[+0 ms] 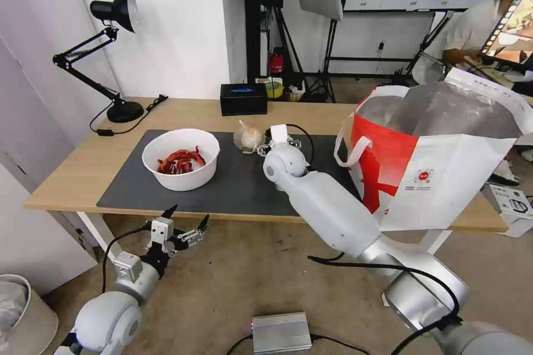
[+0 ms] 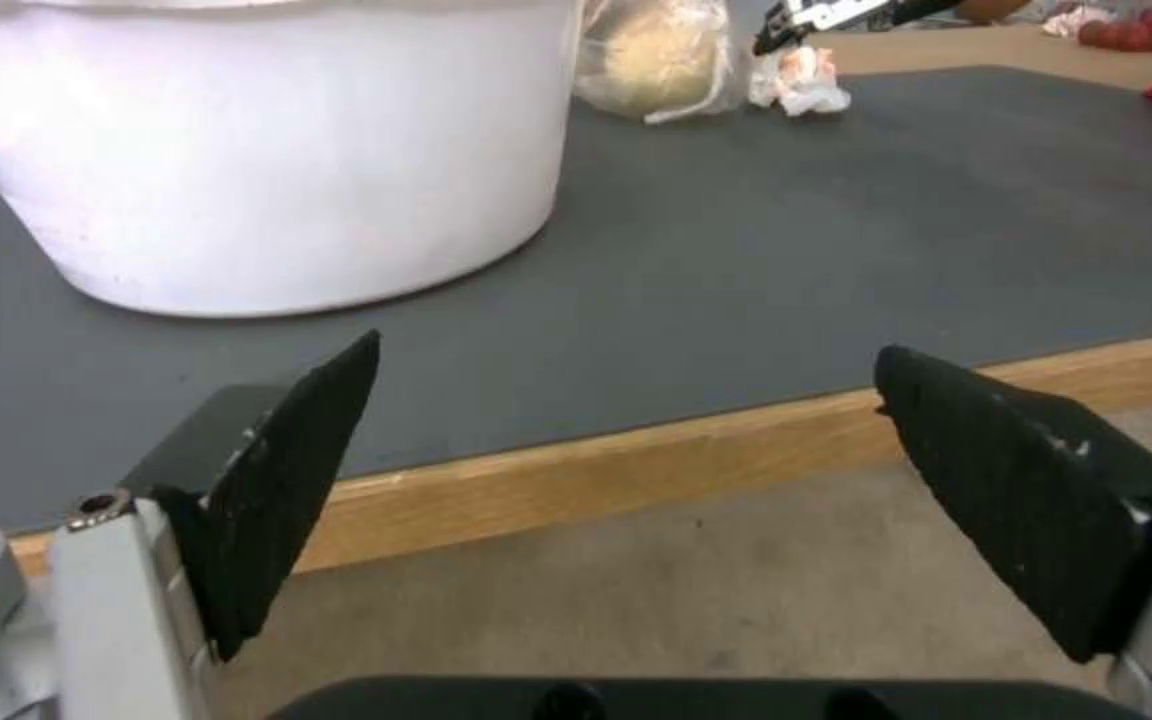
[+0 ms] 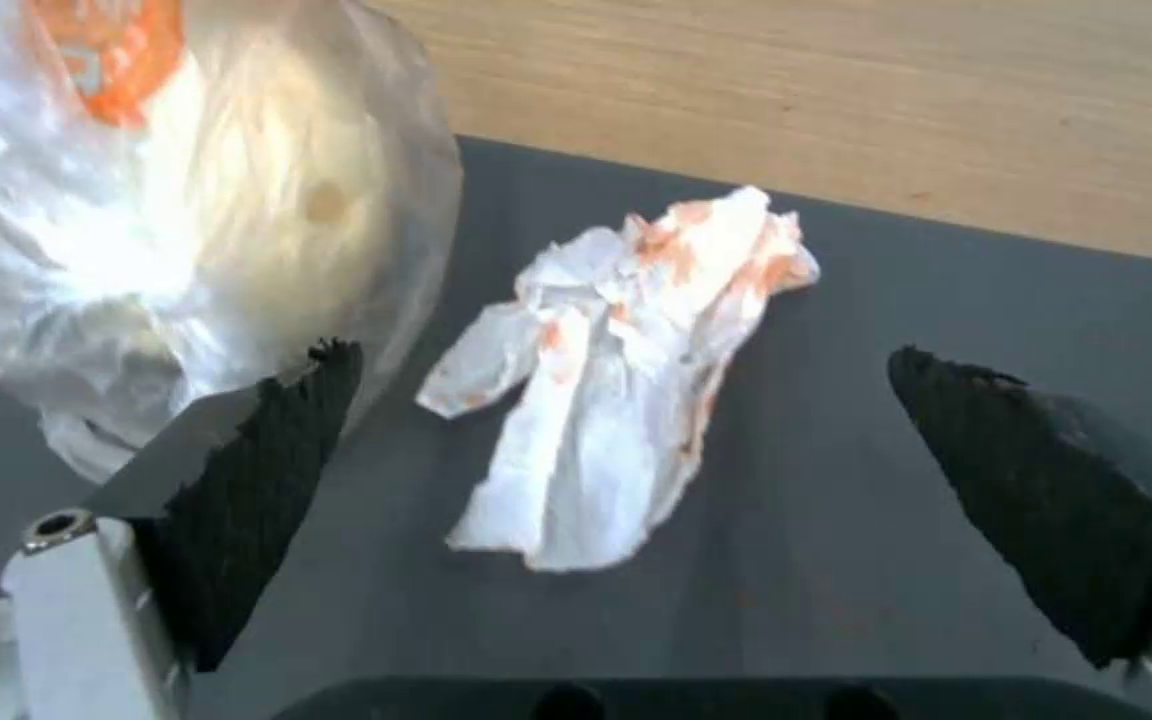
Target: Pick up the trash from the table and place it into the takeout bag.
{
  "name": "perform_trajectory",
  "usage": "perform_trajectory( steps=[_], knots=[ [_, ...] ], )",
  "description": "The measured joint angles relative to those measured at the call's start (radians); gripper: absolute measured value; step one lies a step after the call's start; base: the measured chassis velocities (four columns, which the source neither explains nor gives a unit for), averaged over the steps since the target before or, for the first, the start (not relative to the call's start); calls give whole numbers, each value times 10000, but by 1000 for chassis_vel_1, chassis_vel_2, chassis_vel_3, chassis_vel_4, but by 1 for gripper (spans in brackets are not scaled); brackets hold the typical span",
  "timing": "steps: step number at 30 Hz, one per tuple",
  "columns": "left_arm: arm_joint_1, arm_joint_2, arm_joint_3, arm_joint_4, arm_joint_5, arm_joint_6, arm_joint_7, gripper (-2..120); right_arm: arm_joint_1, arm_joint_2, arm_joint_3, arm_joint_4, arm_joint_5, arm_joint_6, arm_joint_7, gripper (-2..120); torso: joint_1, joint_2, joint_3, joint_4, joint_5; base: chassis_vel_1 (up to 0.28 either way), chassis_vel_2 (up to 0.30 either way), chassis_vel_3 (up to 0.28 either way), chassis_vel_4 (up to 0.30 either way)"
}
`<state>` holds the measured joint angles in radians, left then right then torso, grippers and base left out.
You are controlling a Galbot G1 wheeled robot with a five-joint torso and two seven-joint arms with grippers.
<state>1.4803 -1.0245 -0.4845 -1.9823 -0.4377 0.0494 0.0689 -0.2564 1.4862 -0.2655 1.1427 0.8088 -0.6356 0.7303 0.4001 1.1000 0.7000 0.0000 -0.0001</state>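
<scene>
Takeout bag (image 1: 444,161) cut off at right edge, knotted bag (image 3: 163,230) cropped, right fingers hidden behind wrist

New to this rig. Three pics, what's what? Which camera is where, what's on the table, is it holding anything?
It is a wheeled robot with two arms. The wide picture comes from its head camera; the other two come from cameras on each wrist, looking out between the black fingers.

The right gripper is out over the dark grey mat, open, with the crumpled white tissue between its fingers but not gripped. The small knotted clear bag lies beside it. The left gripper is open just in front of the front edge of the table, holding nothing.

Also on the table: a white round bowl of red scraps, the takeout bag standing open at the right, a black desk lamp and a black rectangular box.
</scene>
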Motion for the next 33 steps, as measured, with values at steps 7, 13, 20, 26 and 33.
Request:
perform_trajectory(
  steps=[7, 13, 20, 26, 33],
  knots=[
    [10, -68, -41, -32, 0, -29, 3, 100, 174, 295, 110, -532, -309, 0, -104, 100, -1, 0, 0, -1, 1, 0, 0, 0, 0],
    [50, -104, -52, -4, 26, -130, 12, 100, 295, 414, 211, -831, -428, -1, -107, 100, -1, 0, 0, 0, 1, 0, 0, 0, 0],
    [44, -172, -61, -8, 40, -171, 19, 100, 315, 536, 331, -1218, -430, -20, -111, 100, -1, 0, 0, 0, 1, 0, 0, 0, 0],
    [72, -227, -69, -12, 60, -195, 32, 100, 464, 642, 458, -1661, -456, -19, -284, 100, -1, 0, 0, 0, 1, 0, 0, 0, 0],
    [32, -259, -24, -11, 73, -204, 38, 100, 578, 698, 599, -2002, -463, 3, -484, 100, -1, 0, 0, -1, 1, 0, 0, 0, 0]
  ],
)
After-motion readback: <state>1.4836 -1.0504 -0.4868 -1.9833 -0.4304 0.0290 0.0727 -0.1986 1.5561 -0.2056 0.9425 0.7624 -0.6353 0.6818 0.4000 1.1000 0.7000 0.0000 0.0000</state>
